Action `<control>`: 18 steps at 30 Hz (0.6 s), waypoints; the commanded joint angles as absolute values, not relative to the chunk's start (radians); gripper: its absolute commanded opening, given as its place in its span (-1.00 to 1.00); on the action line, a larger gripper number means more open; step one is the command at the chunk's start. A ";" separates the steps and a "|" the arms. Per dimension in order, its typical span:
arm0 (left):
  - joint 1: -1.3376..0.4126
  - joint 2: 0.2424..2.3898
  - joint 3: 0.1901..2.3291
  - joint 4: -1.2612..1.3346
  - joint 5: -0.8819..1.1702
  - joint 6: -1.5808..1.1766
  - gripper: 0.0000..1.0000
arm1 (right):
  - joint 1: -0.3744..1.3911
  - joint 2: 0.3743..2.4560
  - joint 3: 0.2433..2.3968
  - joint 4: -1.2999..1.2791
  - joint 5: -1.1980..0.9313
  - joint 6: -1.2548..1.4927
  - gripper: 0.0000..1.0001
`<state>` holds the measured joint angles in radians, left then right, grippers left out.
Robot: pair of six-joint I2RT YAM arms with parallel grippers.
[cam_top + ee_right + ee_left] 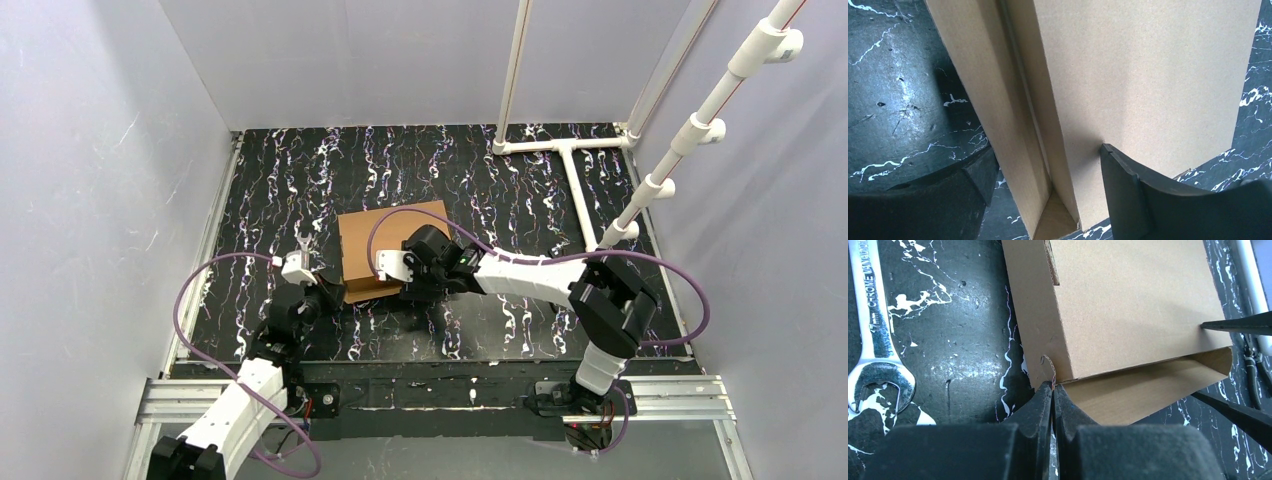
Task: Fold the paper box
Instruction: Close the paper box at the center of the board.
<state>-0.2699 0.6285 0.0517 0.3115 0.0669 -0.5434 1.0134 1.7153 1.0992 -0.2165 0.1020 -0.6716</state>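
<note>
I see paper box [385, 240] at centre of top view, on dark marbled surface [500, 180]. Partly folded: top panel laid over, long side flap beneath it gaping. Left gripper [1052, 388] has fingers pressed together, tips at lower-centre of its wrist view, against small curled tab at box corner; can't tell if tab is pinched. Right gripper [1048, 155] has fingers wide apart, straddling box edge: one fingertip [1113, 160] touches top panel, other sits just beside outer flap. Wrench [878, 340] at left edge of left wrist view, apart from box.
</note>
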 commanded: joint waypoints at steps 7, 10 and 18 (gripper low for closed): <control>-0.278 0.588 0.064 0.440 0.213 -0.535 -1.00 | 1.003 1.803 1.093 -0.354 0.017 -0.598 0.57; -0.279 0.624 0.076 0.455 0.248 -0.518 -1.00 | 1.002 1.807 1.097 -0.357 0.018 -0.595 0.56; -0.279 0.667 0.102 0.471 0.100 -0.516 -1.00 | 1.003 1.798 1.102 -0.360 0.007 -0.597 0.58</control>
